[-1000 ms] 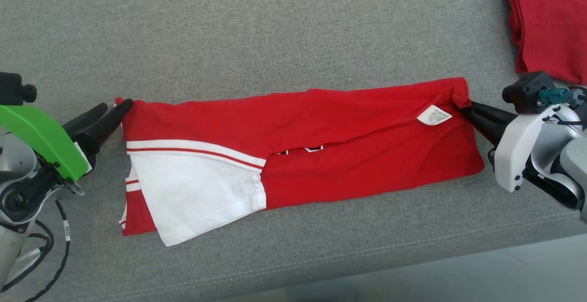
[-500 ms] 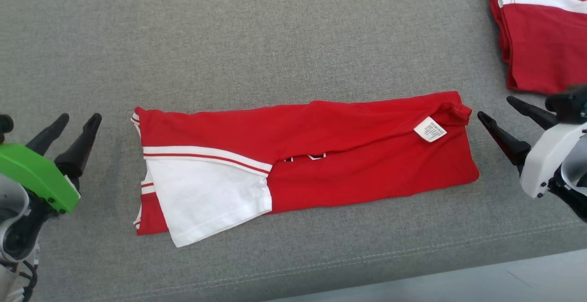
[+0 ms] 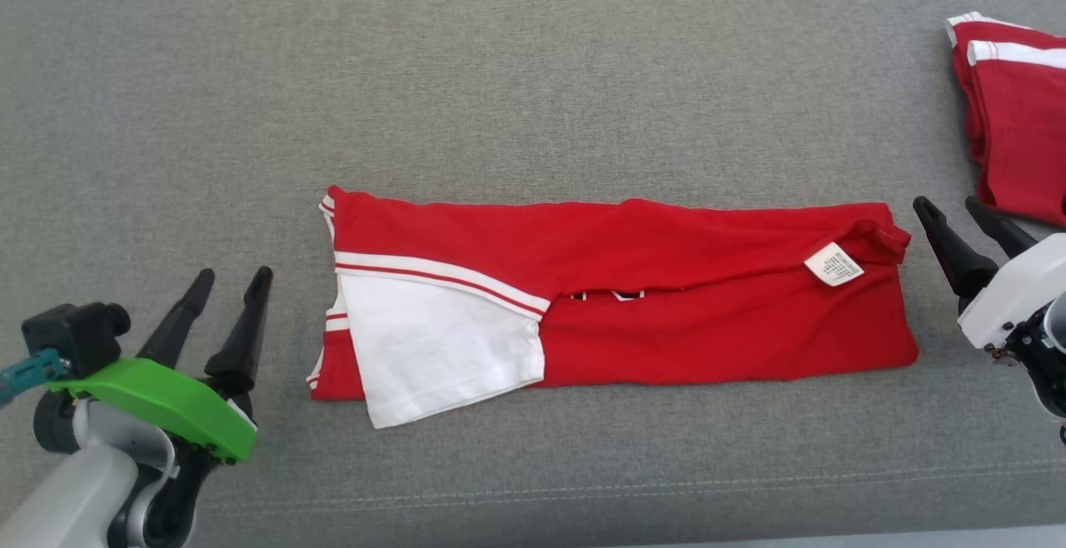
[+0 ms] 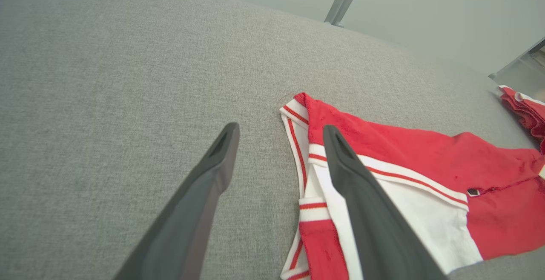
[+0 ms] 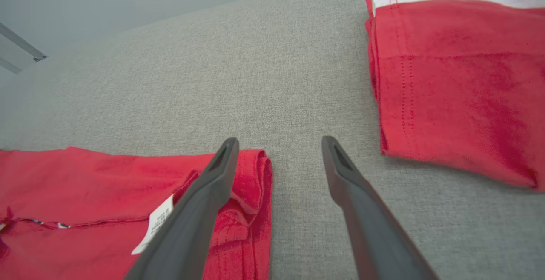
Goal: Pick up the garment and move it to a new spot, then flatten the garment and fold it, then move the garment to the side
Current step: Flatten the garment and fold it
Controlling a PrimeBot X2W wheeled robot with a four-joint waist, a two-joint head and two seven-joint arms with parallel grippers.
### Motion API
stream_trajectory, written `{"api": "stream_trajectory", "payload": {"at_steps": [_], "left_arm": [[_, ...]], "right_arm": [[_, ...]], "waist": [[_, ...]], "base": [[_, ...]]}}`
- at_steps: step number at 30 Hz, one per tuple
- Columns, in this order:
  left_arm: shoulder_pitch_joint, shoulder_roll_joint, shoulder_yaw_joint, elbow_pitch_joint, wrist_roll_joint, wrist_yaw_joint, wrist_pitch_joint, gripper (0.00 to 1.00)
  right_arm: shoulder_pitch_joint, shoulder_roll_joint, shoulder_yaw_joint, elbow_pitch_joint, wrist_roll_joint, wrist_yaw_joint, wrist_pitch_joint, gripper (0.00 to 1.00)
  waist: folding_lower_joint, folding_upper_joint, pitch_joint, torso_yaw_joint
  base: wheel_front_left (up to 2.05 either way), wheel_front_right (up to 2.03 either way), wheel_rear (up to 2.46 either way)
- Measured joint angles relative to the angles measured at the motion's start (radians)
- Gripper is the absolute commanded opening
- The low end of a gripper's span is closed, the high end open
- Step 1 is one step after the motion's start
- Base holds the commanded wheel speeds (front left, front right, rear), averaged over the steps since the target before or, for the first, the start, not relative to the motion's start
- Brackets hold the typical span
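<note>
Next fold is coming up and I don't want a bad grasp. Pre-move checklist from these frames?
1. Left gripper open, off the garment: ok.
2. Right gripper open, nothing held, beside the garment's end: ok.
3. Garment lies as one long strip on the cushion: ok.
4. Edges tidy: not ok. The sleeve pokes past the near edge, and the corner by the label is bunched.
5. Pile apart from the garment: ok.
6. Lower layers lined up: cannot tell.
</note>
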Motion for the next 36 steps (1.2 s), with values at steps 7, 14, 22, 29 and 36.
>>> {"api": "stream_trajectory", "payload": {"at_steps": [7, 14, 22, 29, 36], "left_arm": [[0.051, -0.029, -0.037, -0.052, 0.014, 0.006, 0.001, 1.0], [0.089, -0.002, -0.028, -0.091, 0.052, 0.023, -0.001, 1.0], [0.108, 0.013, 0.002, -0.149, 0.093, 0.033, -0.01, 1.0], [0.164, 0.019, 0.039, -0.187, 0.102, 0.042, -0.013, 1.0], [0.177, 0.015, 0.053, -0.228, 0.118, 0.045, -0.018, 1.0]], "right_arm": [[0.003, 0.058, 0.021, 0.053, 0.036, -0.009, 0.057, 1.0], [0.002, 0.06, 0.073, 0.09, 0.027, -0.009, 0.139, 1.0], [0.009, 0.042, 0.083, 0.105, 0.038, -0.007, 0.185, 1.0], [0.024, 0.025, 0.084, 0.105, 0.053, -0.006, 0.215, 1.0], [0.024, 0.032, 0.07, 0.107, 0.097, -0.007, 0.245, 1.0]], "waist": [[0.0, 0.0, -0.01, 0.059], [0.0, 0.0, -0.01, 0.105], [0.0, 0.0, -0.021, 0.117], [0.0, 0.0, -0.024, 0.115], [0.0, 0.0, -0.016, 0.116]], "base": [[0.0, 0.0, 0.0], [0.0, 0.0, 0.0], [0.0, 0.0, 0.0], [0.0, 0.0, 0.0], [0.0, 0.0, 0.0]]}}
